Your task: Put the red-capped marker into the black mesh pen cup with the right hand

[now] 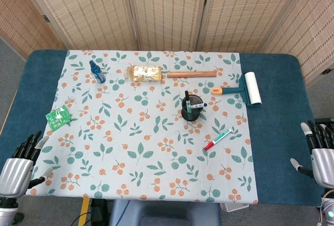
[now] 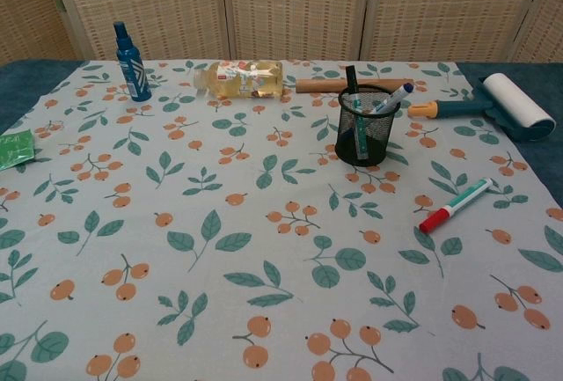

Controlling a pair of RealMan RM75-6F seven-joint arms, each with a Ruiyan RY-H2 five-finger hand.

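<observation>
The red-capped marker (image 1: 217, 139) (image 2: 455, 206) lies flat on the floral tablecloth, right of centre, its red cap pointing toward the near edge. The black mesh pen cup (image 1: 191, 109) (image 2: 362, 125) stands upright a little behind and left of it, with several pens inside. My right hand (image 1: 319, 152) hovers above the table's right edge, fingers apart and holding nothing, well to the right of the marker. My left hand (image 1: 20, 163) hovers above the near left corner, fingers spread and empty. Neither hand appears in the chest view.
A lint roller (image 1: 245, 88) (image 2: 493, 104) lies behind and right of the cup. A wooden rolling pin (image 1: 191, 73), a lying clear bottle (image 1: 145, 73) (image 2: 239, 78), a blue spray bottle (image 1: 97, 72) (image 2: 131, 62) and a green packet (image 1: 58, 117) sit along the back and left.
</observation>
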